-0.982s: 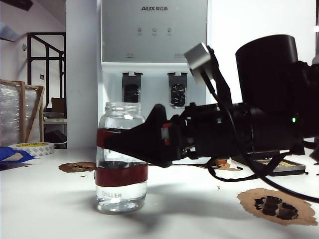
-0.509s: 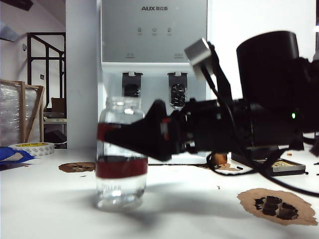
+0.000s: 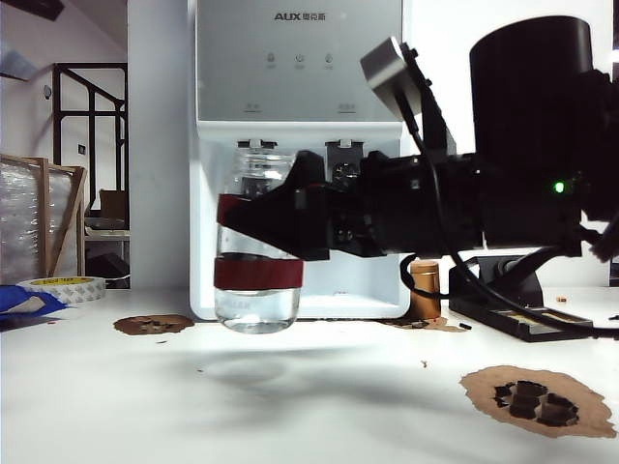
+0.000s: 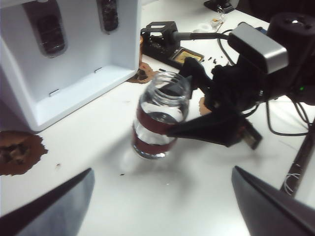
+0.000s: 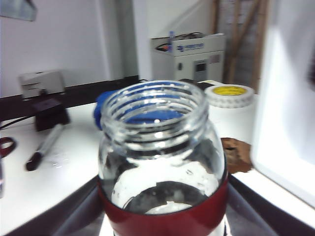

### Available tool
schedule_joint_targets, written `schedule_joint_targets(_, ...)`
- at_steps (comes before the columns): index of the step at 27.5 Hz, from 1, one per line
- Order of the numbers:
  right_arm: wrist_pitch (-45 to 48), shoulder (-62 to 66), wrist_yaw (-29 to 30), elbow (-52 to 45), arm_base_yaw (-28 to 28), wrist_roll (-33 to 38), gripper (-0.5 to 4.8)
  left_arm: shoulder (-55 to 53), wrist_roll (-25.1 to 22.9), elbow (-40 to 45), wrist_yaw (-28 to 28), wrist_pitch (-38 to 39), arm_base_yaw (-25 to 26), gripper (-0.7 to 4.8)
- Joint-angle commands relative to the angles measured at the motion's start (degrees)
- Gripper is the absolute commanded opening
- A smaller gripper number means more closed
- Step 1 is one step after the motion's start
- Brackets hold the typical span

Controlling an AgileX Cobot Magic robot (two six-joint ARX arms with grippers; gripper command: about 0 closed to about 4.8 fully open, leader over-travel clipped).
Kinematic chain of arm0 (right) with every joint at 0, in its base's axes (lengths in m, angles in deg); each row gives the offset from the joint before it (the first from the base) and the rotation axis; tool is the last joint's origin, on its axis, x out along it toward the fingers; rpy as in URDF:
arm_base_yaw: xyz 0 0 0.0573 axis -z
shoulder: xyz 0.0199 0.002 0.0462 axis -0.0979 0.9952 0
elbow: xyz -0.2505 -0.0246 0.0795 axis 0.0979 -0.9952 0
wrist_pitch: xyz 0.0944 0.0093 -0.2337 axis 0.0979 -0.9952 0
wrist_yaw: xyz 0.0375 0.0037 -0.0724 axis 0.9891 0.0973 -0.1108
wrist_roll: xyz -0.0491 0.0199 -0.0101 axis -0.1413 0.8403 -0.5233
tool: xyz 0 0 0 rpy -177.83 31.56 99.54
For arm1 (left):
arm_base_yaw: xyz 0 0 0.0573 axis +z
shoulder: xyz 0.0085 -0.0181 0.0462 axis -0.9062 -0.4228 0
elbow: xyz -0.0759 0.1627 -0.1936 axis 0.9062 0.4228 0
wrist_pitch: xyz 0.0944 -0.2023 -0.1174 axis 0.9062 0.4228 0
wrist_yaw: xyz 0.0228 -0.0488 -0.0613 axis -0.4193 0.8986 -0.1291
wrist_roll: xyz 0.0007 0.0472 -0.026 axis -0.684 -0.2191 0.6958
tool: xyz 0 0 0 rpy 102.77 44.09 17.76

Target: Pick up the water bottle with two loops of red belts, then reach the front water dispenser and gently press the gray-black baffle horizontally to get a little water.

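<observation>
Between the right gripper's (image 3: 253,217) clenched jaws hangs the upright bottle (image 3: 257,253), clear of the table, baffle (image 3: 345,171) just behind it; left gripper (image 4: 160,194) idles, spread wide, farther off.

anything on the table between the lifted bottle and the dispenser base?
Nothing: in the left wrist view bare white table separates the water bottle, held by the right gripper, from the water dispenser.

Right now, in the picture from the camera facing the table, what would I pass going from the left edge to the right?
Roll of tape → brown stain → water bottle, held off the table by the right gripper → small gold-capped container → brown patch with dark bits.
</observation>
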Motion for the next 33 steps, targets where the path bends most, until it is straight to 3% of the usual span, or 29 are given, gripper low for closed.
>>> schedule_joint_targets(1,2.2,-0.2,-5.5,0.5,0.0,-0.1,0.19,-0.1,-0.3,-0.2,1.3,-0.6,-0.1,4.79)
schedule_joint_targets(6,2.2,-0.2,-14.6,1.2,0.0,-0.1,-0.03,-0.1,-0.3,-0.2,1.3,-0.6,-0.1,4.79)
schedule_joint_targets(15,1.6,-0.2,-25.3,4.7,0.0,-3.1,-0.03,-0.1,-0.3,-0.2,1.3,-0.6,-0.1,4.79)
schedule_joint_targets(19,1.4,-0.3,-36.0,5.2,0.0,-6.0,-0.03,-0.1,-0.3,-0.2,1.3,-0.6,-0.1,4.79)
schedule_joint_targets(27,-0.9,-0.3,-37.0,8.1,2.6,-6.5,-0.03,-0.1,-0.3,-0.2,1.2,-0.7,-0.1,4.79)
schedule_joint_targets(33,-5.2,-0.2,-32.8,10.9,5.3,-5.6,-0.02,-0.1,-0.3,-0.2,1.2,-0.7,-0.1,4.79)
